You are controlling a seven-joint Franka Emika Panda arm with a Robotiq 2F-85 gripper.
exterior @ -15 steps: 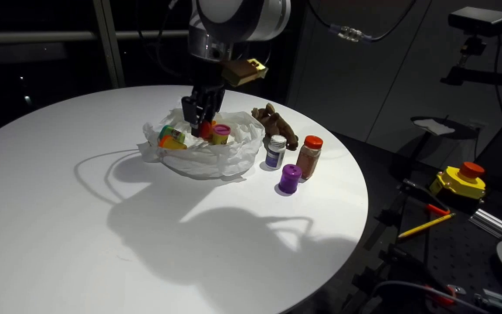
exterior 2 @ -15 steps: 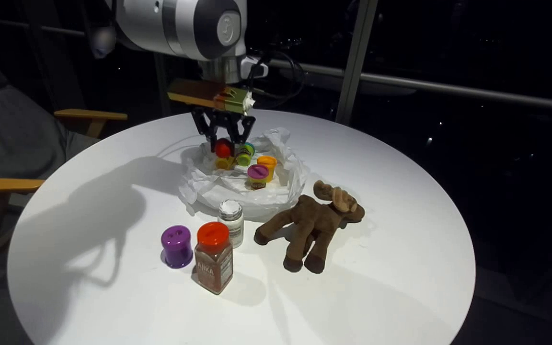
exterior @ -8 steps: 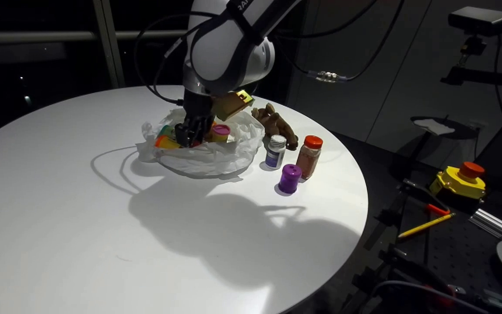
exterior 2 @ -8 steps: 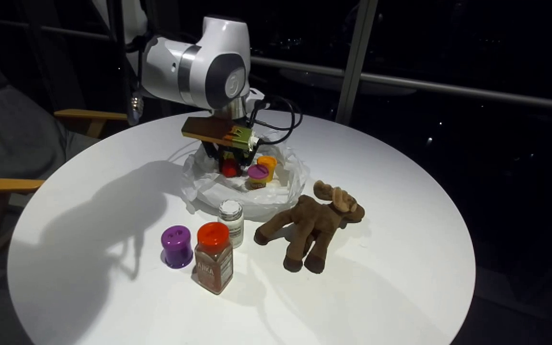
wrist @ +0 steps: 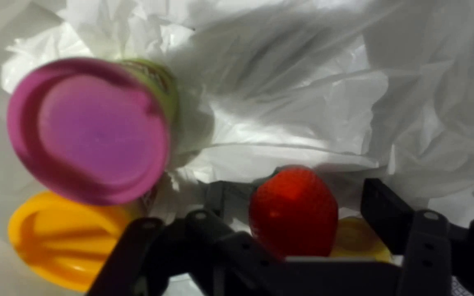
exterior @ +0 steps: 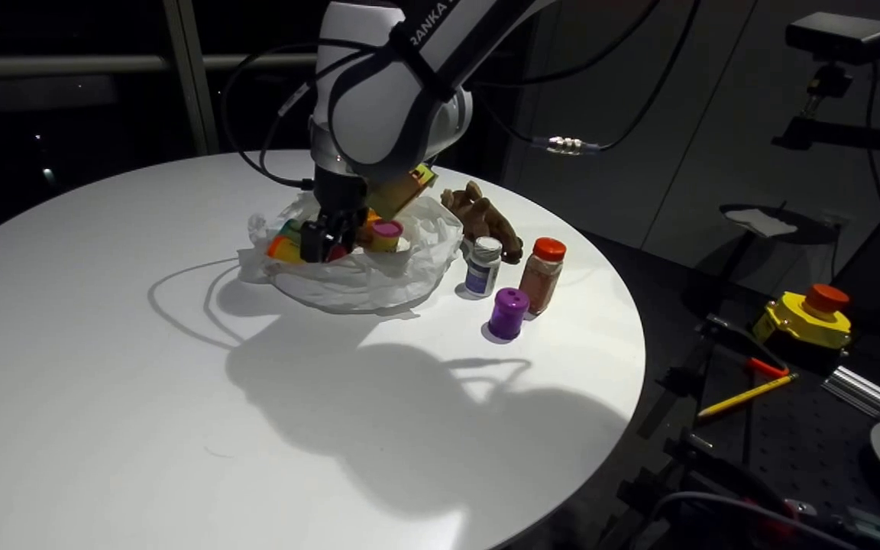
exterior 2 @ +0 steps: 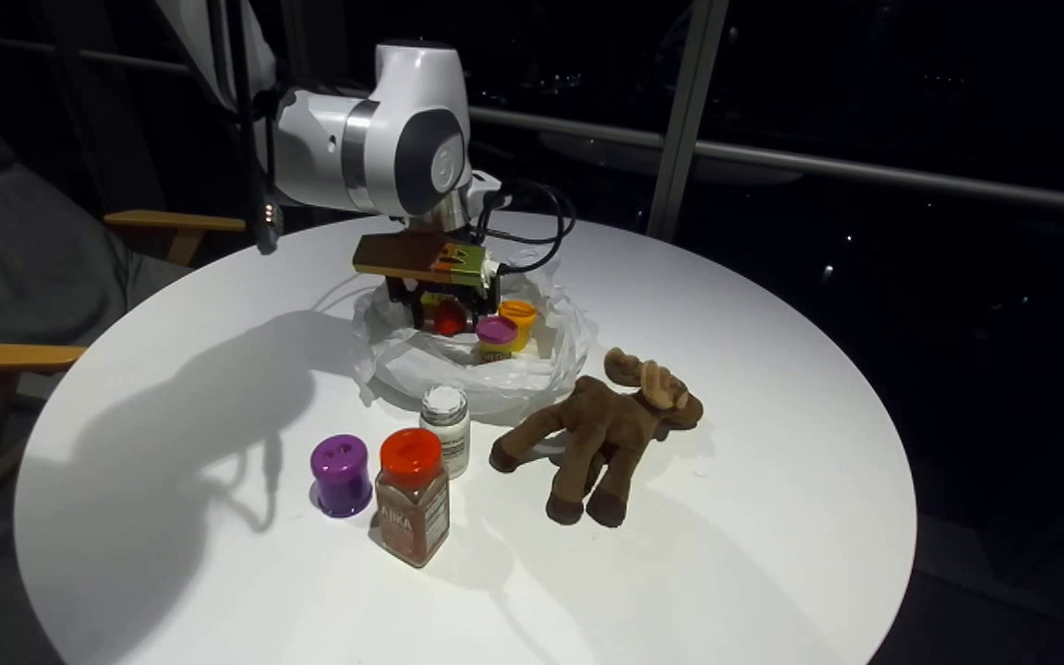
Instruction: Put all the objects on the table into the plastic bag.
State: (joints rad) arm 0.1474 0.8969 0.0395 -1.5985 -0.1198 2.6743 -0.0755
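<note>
Up at twelve o'clock on the one round white table (exterior 2: 680, 591), seen in an exterior view, sits one plastic bag (exterior 2: 504, 388), mouth spread wide, and what a crowd it holds! Down inside, the single pincer (wrist: 293, 201) stands wide, its two fingers (wrist: 385, 218) flanking one red piece (wrist: 296, 213), daylight showing between the piece and the finger at its three o'clock.

Count them in the bag: that red piece plus four tubs! The wrist view gives two, one magenta-lidded cup (wrist: 93, 131) at nine o'clock and, just beside it at eight, one orange cup (wrist: 64, 242). Two more in an exterior view, at the bag's ten and nine: one green-yellow can (exterior: 291, 228) and one orange-ended yellow cup (exterior: 286, 250), both partly behind the pincer. Some yellow peeks out past the red piece; which tub, I cannot tell.

And four outside on the table! Round the bag's clock in an exterior view: one brown toy animal (exterior 2: 606, 429) at four, one white-capped bottle (exterior 2: 448, 443) at six, one red-capped brown bottle (exterior 2: 414, 513) at seven, one purple cup (exterior 2: 343, 480) at half past seven, these last three upright. Off the table at three, one yellow and red device (exterior: 807, 321) and one yellow pencil (exterior: 747, 395).
</note>
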